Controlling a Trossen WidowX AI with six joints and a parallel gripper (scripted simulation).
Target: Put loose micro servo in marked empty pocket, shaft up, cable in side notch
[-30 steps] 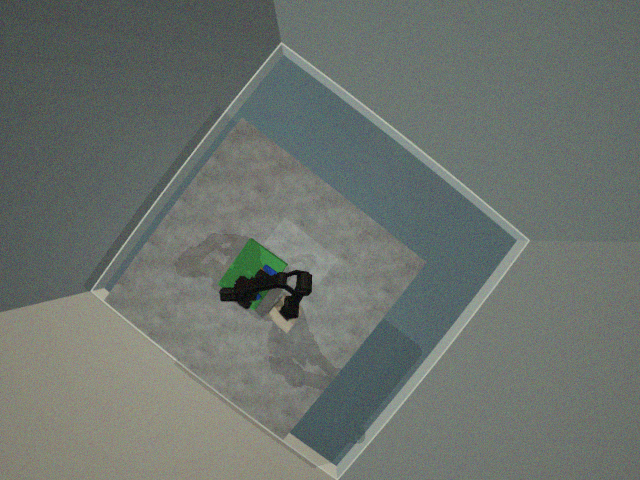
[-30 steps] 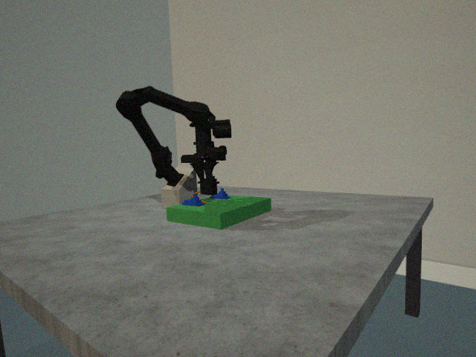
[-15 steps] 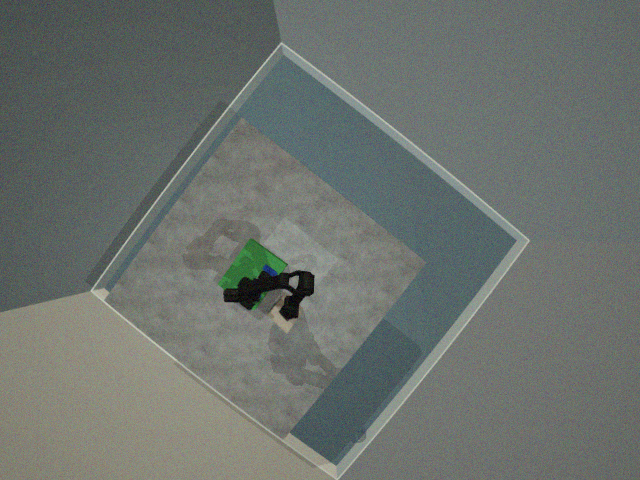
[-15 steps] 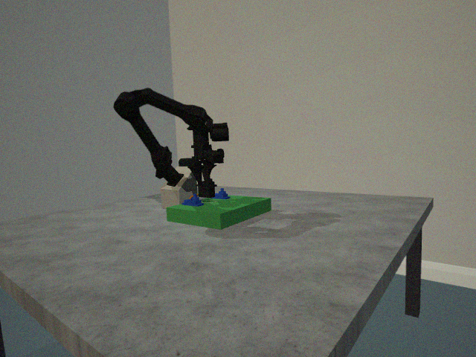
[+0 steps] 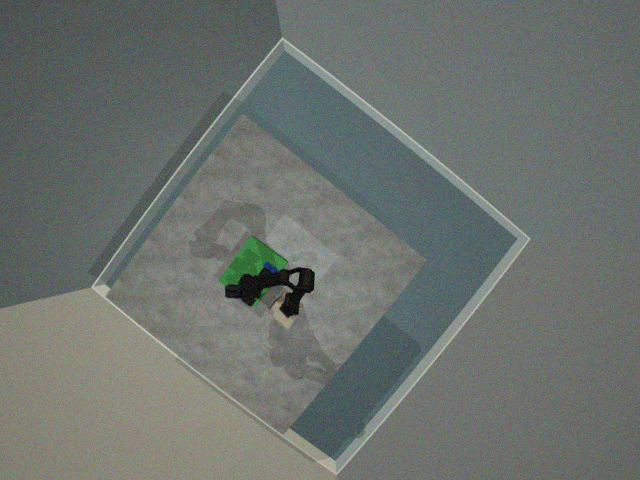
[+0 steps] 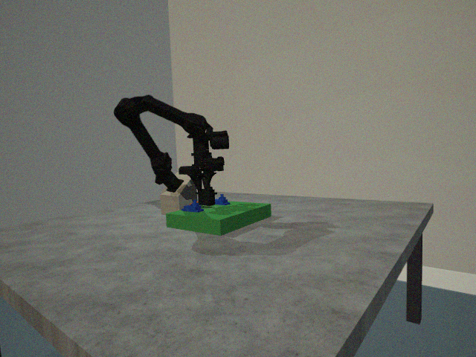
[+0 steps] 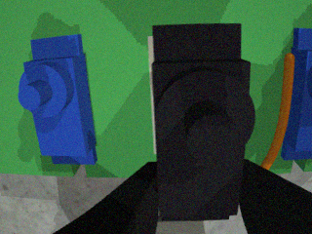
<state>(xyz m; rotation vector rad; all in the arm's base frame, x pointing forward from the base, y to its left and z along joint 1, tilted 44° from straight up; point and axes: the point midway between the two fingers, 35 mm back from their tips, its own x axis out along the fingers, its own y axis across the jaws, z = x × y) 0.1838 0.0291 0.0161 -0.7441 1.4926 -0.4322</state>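
Observation:
My gripper (image 6: 207, 195) (image 7: 197, 171) points down and is shut on the black micro servo (image 6: 207, 199) (image 7: 195, 46). The servo's round output shaft faces up toward the wrist camera. It is over the green deck (image 5: 253, 249) (image 6: 221, 226) (image 7: 117, 15), very low; whether it touches cannot be told. A pale marking line (image 7: 151, 97) shows along the servo's left side in the wrist view; the pocket itself is hidden beneath the servo. An orange cable (image 7: 284, 114) runs down on the right and passes behind the right finger; its end and the side notch are hidden.
Blue servos (image 7: 60, 107) (image 7: 298, 102) (image 6: 192, 207) (image 6: 222, 200) stand up from the deck on both sides of the held servo. The beige block (image 5: 287, 320) (image 6: 169, 202) at the arm's base is close beside the deck. The grey table (image 5: 248, 356) (image 6: 192, 291) carries both.

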